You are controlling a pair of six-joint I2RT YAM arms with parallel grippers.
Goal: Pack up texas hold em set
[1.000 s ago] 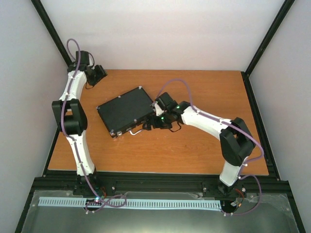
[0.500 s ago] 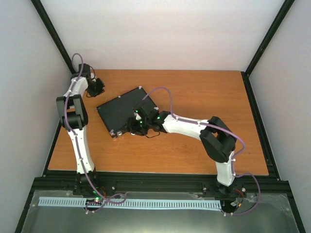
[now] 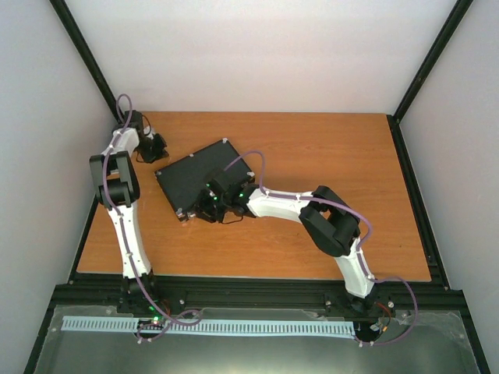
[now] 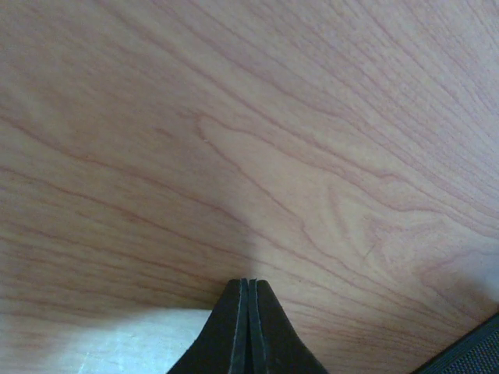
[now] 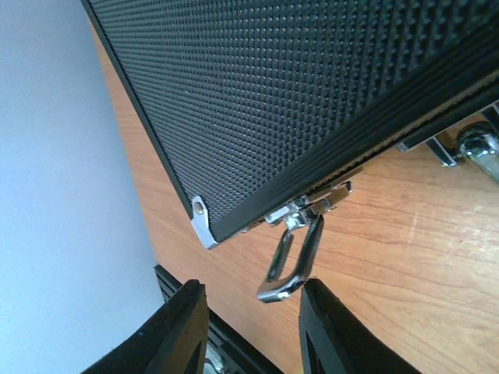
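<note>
Closed black briefcase [image 3: 199, 175] lies skewed on the left half of the counter [image 3: 335, 148]. The right pincer [image 5: 251, 300] is released, its fingers flanking a dangling silver latch [image 5: 292, 261] at the case edge. The left pincer [image 4: 248, 290] is clenched, holding nothing.

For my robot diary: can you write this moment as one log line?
case: closed on table | latch: undone | right gripper: open at latch | left gripper: shut, empty

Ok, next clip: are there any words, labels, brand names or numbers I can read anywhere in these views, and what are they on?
None can be read in any view.
The black case shows only a plain pebbled lid with no logo.
Its silver latch has no stamp that can be made out.
The wooden table shows only wood grain.
</note>
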